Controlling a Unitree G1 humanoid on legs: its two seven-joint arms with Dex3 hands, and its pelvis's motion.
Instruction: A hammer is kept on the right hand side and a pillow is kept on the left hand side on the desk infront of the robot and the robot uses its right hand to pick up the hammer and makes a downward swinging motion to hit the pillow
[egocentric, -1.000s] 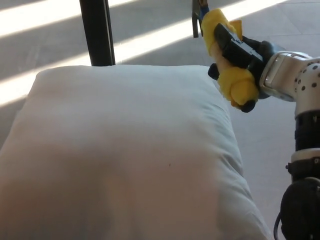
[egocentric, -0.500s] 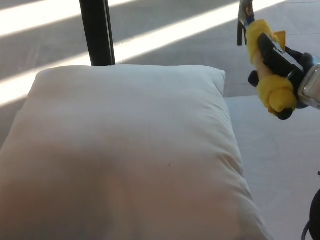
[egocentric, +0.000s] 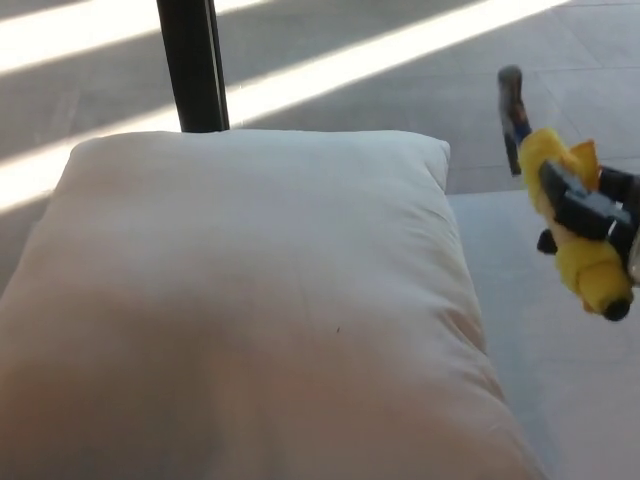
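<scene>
- Head view, and the pillow (egocentric: 250, 310) fills most of my picture, spreading from the centre out towards 7 and 5 o'clock, with its far edge running across near 12.
- My right hand (egocentric: 590, 215) sits at about 3 o'clock, hard against the frame edge, its black fingers (egocentric: 565, 195) wrapped round the yellow handle of the hammer (egocentric: 565, 215). So I have a firm-looking grip on it, and the pick-up part reads to me as done.
- The hammer points up and slightly away, its dark head (egocentric: 511, 80) at roughly 2 o'clock, held in the air above the desk (egocentric: 560, 380) and well clear of the pillow's right edge.
- The head shows some blur, so I can't make out its face or which way it is turned.
- I can't see my left hand at all, so I can say nothing about it.
- The pillow surface looks smooth and undented where I can see it, though that alone doesn't tell me whether a blow has landed.
- My judgement: what remains is lowering the hammer to the desk, to the right of the pillow.
- A dark post (egocentric: 193, 65) stands behind the pillow near 11 o'clock, out of the hammer's way.
</scene>
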